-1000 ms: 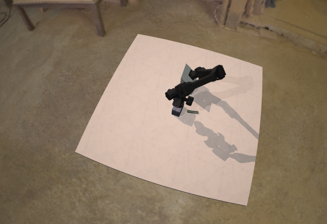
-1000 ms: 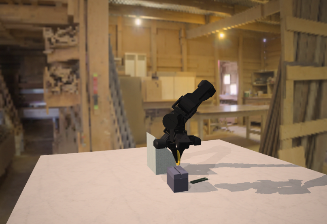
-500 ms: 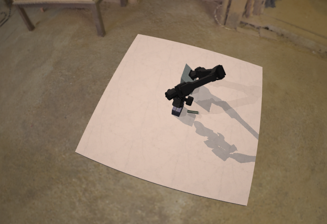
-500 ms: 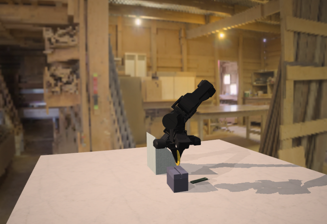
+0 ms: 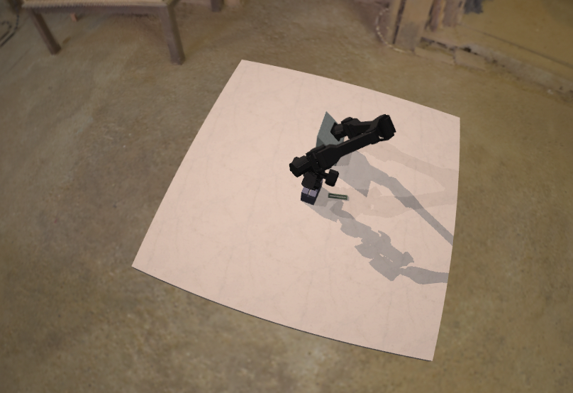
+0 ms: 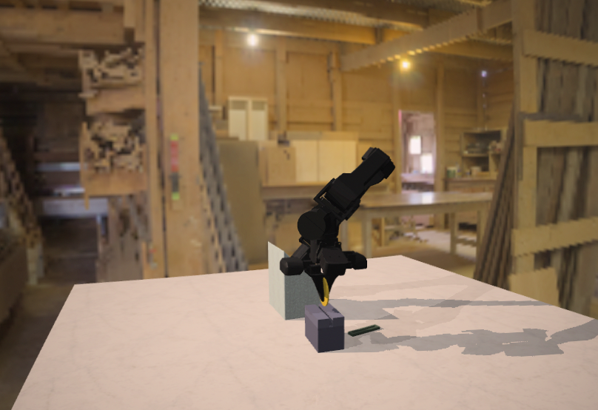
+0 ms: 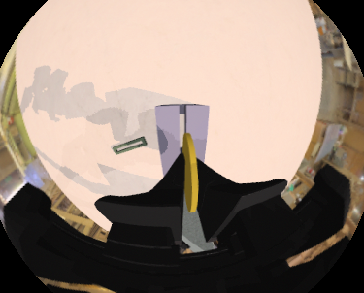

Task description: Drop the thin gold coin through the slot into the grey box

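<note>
A pale pink, faintly veined square table top (image 5: 240, 240) lies on a mottled brown concrete floor (image 5: 83, 185). At eleven o'clock stands a wooden-framed workbench (image 5: 171, 32). At one o'clock rise rough timber posts (image 5: 407, 4). A pale grey-green upright panel (image 6: 289, 294) stands mid-table.
</note>
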`<state>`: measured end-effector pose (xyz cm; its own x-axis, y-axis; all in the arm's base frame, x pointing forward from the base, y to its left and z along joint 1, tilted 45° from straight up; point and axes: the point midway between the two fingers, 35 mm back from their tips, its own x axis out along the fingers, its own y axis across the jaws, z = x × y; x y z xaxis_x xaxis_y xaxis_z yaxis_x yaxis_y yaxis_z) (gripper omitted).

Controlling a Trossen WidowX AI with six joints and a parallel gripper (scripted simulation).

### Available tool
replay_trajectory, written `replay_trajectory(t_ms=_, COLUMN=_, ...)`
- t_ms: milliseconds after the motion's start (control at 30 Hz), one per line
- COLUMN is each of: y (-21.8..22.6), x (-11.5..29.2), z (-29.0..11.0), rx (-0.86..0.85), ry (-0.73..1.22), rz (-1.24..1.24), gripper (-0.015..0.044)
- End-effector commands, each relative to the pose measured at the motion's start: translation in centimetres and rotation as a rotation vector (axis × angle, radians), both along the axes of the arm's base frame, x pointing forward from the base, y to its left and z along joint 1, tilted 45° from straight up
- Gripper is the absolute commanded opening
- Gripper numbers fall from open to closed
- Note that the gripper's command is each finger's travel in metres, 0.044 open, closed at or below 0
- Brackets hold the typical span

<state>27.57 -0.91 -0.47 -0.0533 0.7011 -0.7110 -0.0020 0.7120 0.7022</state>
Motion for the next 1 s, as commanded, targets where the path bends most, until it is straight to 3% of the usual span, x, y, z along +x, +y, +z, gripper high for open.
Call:
replay_trajectory(t_ms=0, y=0.28, x=-0.1, z=-0.17, rx=0.005, ry=0.004, rz=-0.003, gripper=0.0)
replay_trajectory(t_ms=600, y=0.93, x=-0.09, z=-0.85, rx=0.005, ry=0.003, rz=-0.002, gripper=0.0)
replay_trajectory(t_ms=800, y=0.72, x=-0.01, z=-0.72, rx=0.001, ry=-0.001, rz=0.001, gripper=0.0157)
replay_trajectory(t_ms=967, y=0.72, x=-0.01, z=-0.72, rx=0.001, ry=-0.001, rz=0.001, gripper=0.0161)
